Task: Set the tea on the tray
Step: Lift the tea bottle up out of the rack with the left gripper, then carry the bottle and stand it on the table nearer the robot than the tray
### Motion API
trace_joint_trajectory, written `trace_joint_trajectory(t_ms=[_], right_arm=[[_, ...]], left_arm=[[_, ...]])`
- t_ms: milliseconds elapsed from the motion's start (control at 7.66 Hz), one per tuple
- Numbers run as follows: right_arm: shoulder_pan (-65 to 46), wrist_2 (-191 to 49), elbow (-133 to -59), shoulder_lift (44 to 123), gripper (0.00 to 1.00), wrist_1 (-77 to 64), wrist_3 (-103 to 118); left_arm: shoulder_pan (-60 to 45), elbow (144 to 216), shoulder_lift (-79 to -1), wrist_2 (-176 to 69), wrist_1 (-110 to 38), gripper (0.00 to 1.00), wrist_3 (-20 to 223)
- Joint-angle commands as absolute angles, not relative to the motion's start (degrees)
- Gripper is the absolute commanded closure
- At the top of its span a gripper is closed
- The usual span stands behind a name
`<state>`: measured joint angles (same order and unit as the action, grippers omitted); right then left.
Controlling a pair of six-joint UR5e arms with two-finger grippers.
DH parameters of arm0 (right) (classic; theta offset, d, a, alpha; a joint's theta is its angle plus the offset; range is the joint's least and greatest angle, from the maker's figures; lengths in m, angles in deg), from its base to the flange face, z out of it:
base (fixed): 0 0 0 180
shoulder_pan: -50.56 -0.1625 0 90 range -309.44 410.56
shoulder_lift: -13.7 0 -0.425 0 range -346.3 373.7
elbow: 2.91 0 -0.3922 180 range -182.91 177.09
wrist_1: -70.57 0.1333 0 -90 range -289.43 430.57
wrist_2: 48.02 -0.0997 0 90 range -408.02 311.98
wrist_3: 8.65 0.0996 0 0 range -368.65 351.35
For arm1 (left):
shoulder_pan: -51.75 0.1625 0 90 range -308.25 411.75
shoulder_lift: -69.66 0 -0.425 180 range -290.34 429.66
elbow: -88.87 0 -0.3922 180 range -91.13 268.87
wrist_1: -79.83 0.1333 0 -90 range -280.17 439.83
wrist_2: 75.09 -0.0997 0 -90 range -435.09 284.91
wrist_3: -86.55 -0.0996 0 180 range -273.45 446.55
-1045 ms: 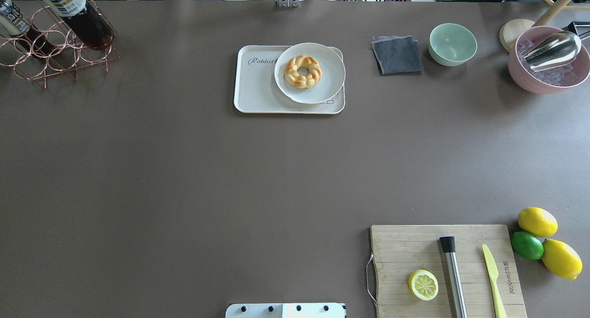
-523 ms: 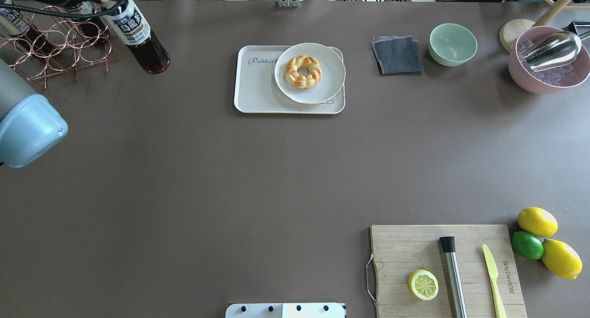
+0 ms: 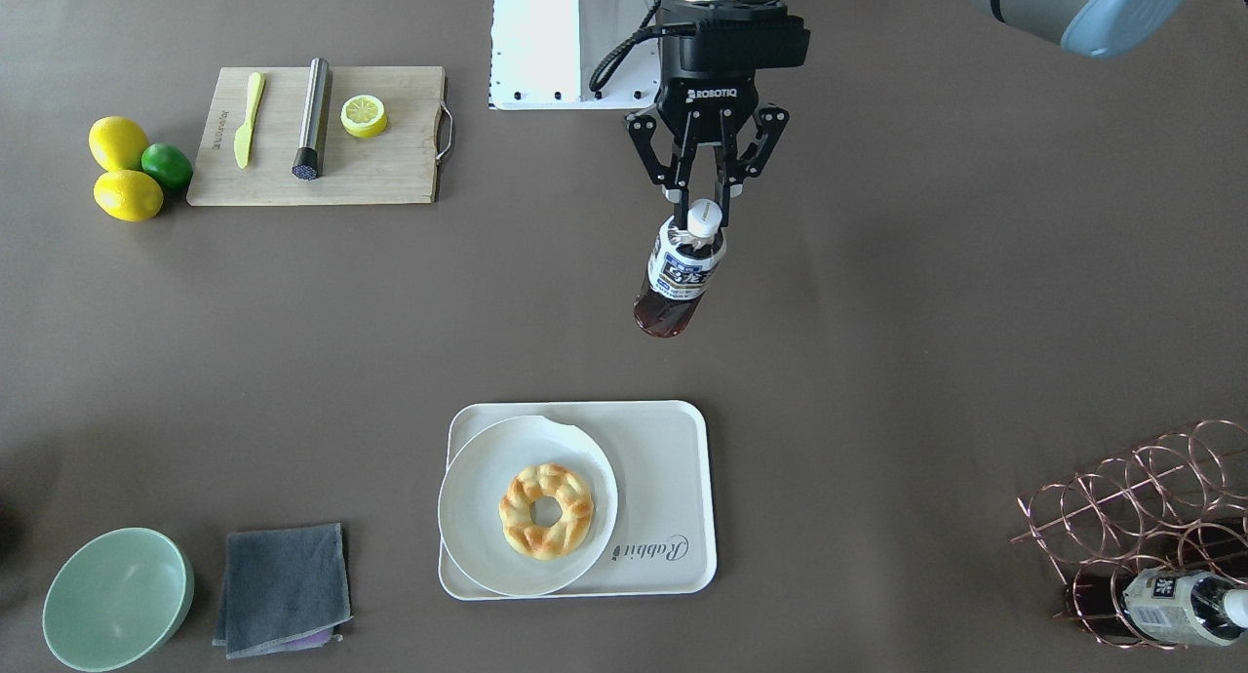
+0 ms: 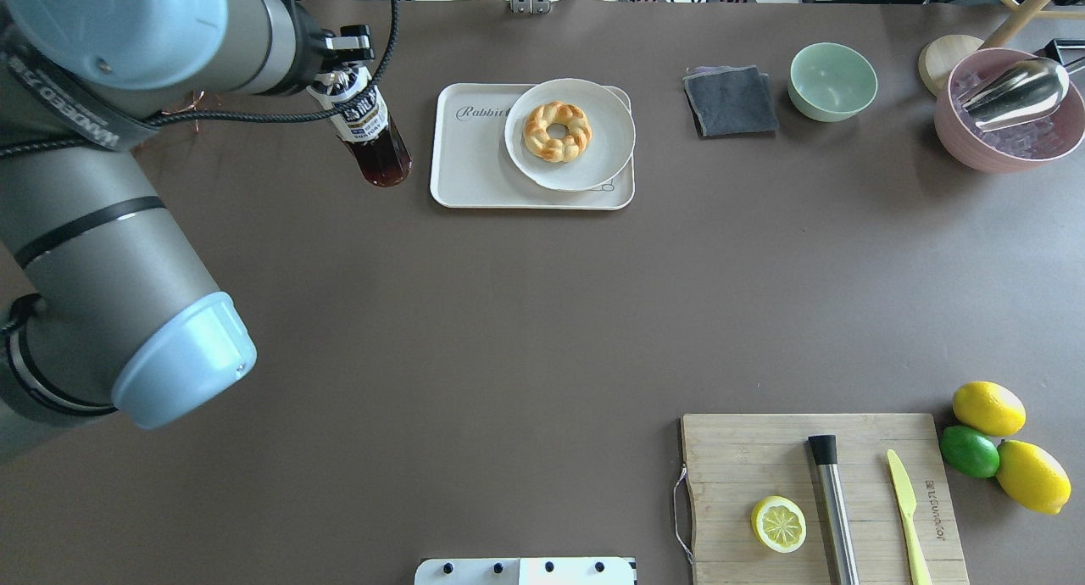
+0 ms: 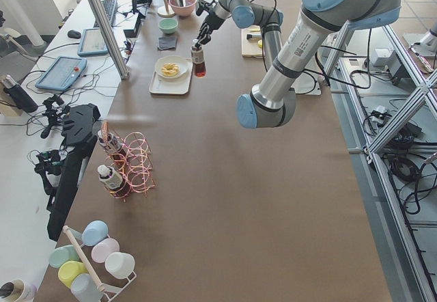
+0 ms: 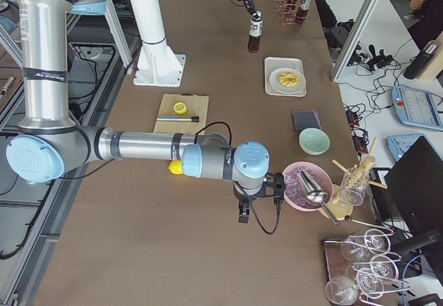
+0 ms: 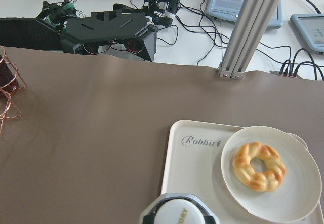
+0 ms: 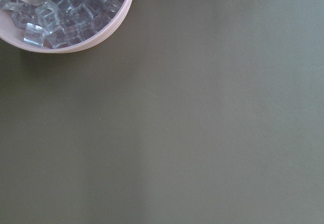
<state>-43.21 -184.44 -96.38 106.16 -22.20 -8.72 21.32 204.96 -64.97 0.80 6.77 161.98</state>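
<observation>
**The left gripper (image 3: 704, 210) is carrying the tea (image 3: 680, 268) toward the tray (image 3: 663, 449).**

It is pinching the bottle's neck just under the white cap. The tea is hanging roughly upright in the air, near the tray's bare end and not yet over it. The plate (image 3: 468, 517) with the donut (image 3: 546, 510) is taking up most of the tray, so the strip by the "Rabbit" word looks like the only landing spot. Held that high up, the bottle is likely swinging easily. The move is calling for slow travel, centring over that strip clear of plate and rim, then lowering until the base is sitting flat before release. The right gripper (image 6: 243, 212) is hanging by the ice bowl (image 6: 294, 190), its fingers spread wide open.
</observation>
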Motion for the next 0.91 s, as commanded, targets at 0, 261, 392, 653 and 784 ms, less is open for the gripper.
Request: trace_joint_trajectory(t_ms=[0, 261, 392, 653, 784], right_arm=[[-43.22, -184.25, -96.34, 106.42, 0.00, -22.25, -8.30], [-43.22, -184.60, -96.60, 106.86, 0.00, -22.16, -8.91], [-43.22, -184.68, -96.69, 107.12, 0.00, -22.16, -9.95], [-43.22, -184.60, -96.69, 107.30, 0.00, -22.16, -10.14], [-43.22, -184.51, -96.60, 107.30, 0.00, -22.16, -10.05]], left_arm=[[30.82, 201.57, -68.66, -7.66, 7.59, 1.00, 164.43], [34.77, 196.74, -71.66, -12.49, 7.59, 1.00, 164.60], [35.23, 195.76, -71.76, -13.20, 7.50, 1.00, 164.60], [37.24, 195.14, -71.32, -16.18, 7.41, 1.00, 164.69], [37.86, 195.05, -71.32, -16.29, 7.41, 1.00, 164.69]])
